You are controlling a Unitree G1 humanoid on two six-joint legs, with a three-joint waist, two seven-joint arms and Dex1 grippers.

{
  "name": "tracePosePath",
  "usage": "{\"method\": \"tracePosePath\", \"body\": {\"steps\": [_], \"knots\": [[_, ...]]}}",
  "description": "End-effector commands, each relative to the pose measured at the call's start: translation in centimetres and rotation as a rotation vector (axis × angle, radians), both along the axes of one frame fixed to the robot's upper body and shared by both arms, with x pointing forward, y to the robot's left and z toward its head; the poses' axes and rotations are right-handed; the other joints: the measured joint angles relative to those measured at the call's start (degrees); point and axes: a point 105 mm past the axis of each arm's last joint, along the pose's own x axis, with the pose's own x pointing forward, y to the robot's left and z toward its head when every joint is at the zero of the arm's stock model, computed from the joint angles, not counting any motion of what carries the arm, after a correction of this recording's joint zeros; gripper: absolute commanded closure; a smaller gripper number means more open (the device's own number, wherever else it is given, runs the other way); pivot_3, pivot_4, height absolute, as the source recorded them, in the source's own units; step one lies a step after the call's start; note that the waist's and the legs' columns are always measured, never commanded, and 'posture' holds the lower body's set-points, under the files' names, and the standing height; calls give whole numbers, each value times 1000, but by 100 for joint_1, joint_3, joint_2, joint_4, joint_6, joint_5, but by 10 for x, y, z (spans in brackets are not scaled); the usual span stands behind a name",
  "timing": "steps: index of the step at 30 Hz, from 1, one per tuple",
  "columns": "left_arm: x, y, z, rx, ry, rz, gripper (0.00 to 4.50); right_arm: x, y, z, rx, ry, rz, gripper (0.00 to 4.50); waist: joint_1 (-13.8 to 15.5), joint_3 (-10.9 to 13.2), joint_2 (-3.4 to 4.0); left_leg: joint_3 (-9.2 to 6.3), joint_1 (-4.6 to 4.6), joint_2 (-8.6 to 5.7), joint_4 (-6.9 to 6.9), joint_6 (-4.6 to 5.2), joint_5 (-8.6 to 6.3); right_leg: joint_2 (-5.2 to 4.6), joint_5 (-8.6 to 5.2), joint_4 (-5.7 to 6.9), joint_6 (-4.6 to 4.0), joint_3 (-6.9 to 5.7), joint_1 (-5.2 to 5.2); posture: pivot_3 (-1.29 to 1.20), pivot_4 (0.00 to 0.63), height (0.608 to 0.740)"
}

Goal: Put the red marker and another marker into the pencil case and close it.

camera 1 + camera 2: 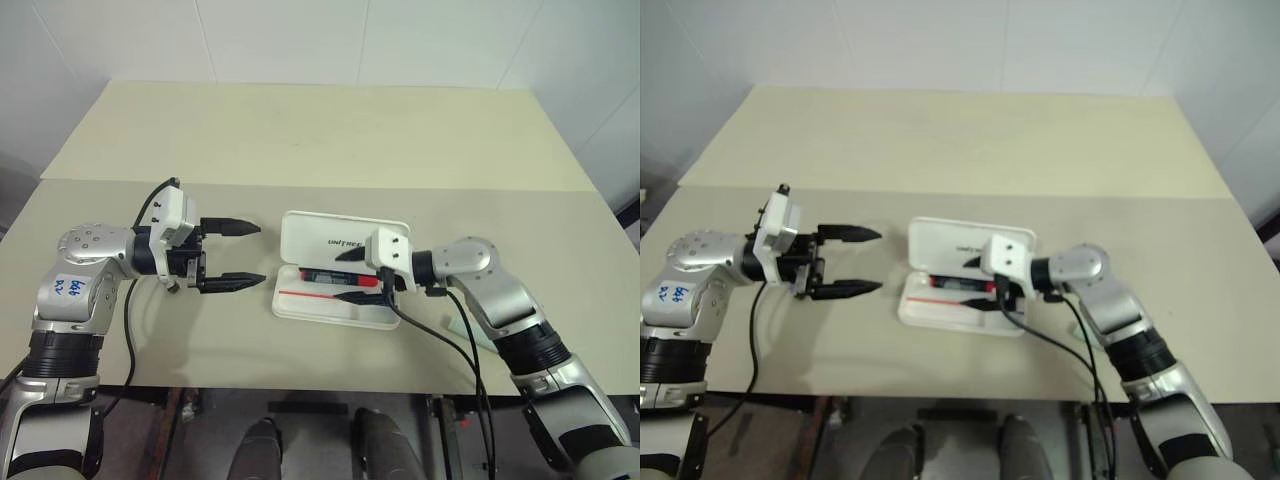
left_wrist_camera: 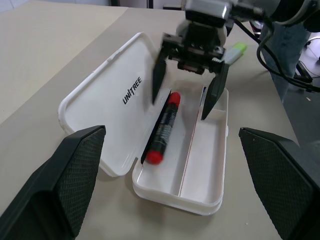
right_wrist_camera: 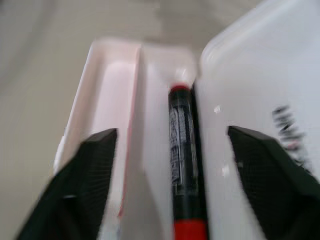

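White plastic, the case (image 1: 340, 275) lies open on the worktop (image 1: 300, 140), lid tipped back. A red marker (image 2: 164, 127) rests in its tray by the hinge. Over it hangs the right gripper (image 2: 186, 95), fingers spread and pinching nothing, as if just letting go. A green highlighter (image 2: 236, 50) waits on the worktop behind that arm. Beside the case, the left gripper (image 1: 233, 254) hovers, fingers spread, probably ready to steady it.
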Motion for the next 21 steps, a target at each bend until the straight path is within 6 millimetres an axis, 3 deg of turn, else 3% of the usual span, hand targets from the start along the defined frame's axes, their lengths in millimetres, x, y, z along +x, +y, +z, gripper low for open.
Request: {"method": "tracePosePath", "body": {"steps": [1, 5, 11, 14, 18, 21], "knots": [[-3, -3, 13, -25, -47, -19, 0, -11, 9, 39, 135, -35, 32, 753, 10, 0, 0, 0, -1, 0, 0, 0, 0, 0, 0, 0, 0, 0, -2, 0, 150, 740], [-4, -4, 13, -29, -46, -26, 0, -28, 7, 56, 208, -9, 46, 753, 24, 0, 0, 0, -13, 0, -1, 0, 0, 0, -1, 5, -1, 0, -17, 0, 150, 740], [-9, -13, 14, -40, -44, -59, 0, -55, -19, 68, 262, 37, -8, 753, 44, -1, -1, 0, -18, -1, -1, 0, 0, -1, -3, 0, -1, 0, -19, 0, 150, 740], [-16, -25, 15, -55, -39, -106, 0, -66, -54, 68, 289, 54, -149, 753, 64, -1, -2, 0, -18, 0, -3, 1, -1, -1, -6, 1, -5, 0, -20, 0, 150, 740], [-25, -38, 16, -69, -27, -155, 0, -71, -107, 51, 213, 55, -364, 753, 74, -3, -5, 1, -23, -1, -4, 2, -3, -2, -6, -13, -3, 1, -17, 0, 150, 740], [-27, -45, 16, -75, -25, -185, 0, -75, -144, 40, 178, 58, -501, 103, 43, -3, -6, 2, -16, -1, -4, 3, -3, -1, -6, -10, -3, 1, -15, 0, 150, 740]]}}
